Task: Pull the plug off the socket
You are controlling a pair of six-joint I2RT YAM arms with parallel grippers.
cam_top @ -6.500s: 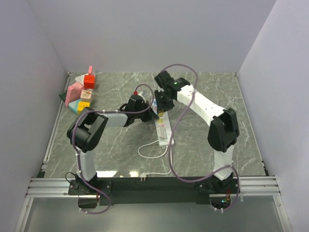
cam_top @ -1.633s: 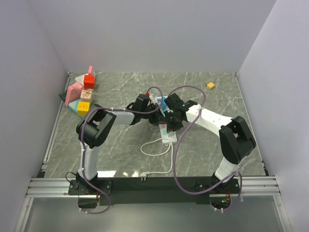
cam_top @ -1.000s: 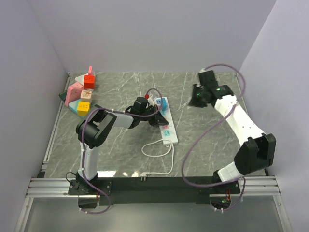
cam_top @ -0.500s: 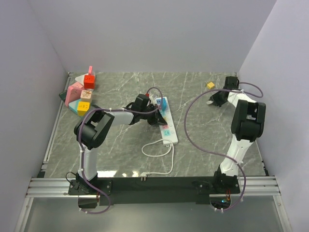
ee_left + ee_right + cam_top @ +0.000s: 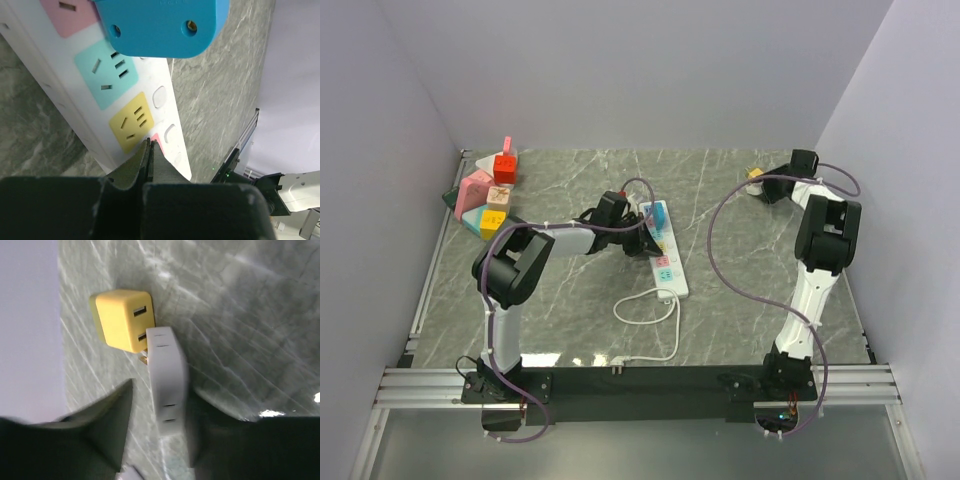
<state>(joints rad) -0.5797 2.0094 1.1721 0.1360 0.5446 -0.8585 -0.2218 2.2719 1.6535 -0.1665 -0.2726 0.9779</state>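
The white socket strip (image 5: pixel 663 262) with coloured outlets lies mid-table. A blue plug (image 5: pixel 657 212) sits in its far end, and fills the top of the left wrist view (image 5: pixel 160 25). My left gripper (image 5: pixel 638 222) is shut and empty, its tips (image 5: pixel 150 142) down on the strip (image 5: pixel 165 100). My right gripper (image 5: pixel 761 186) reaches into the far right corner. In the right wrist view its jaws (image 5: pixel 162 390) stand apart around a white plug (image 5: pixel 167 375) lying on the table. There is a gap at the left finger (image 5: pixel 107 425). The white plug's end touches a yellow plug (image 5: pixel 122 320), also visible from above (image 5: pixel 754 172).
Coloured toy blocks (image 5: pixel 488 192) are stacked at the far left. The strip's white cable (image 5: pixel 648 308) loops toward the near edge. Walls close in the table on the left, back and right; the right gripper is close to the right wall.
The right arm swung from mid-table to the far right corner and its jaws have parted off the white plug. The left gripper stayed shut on the strip.
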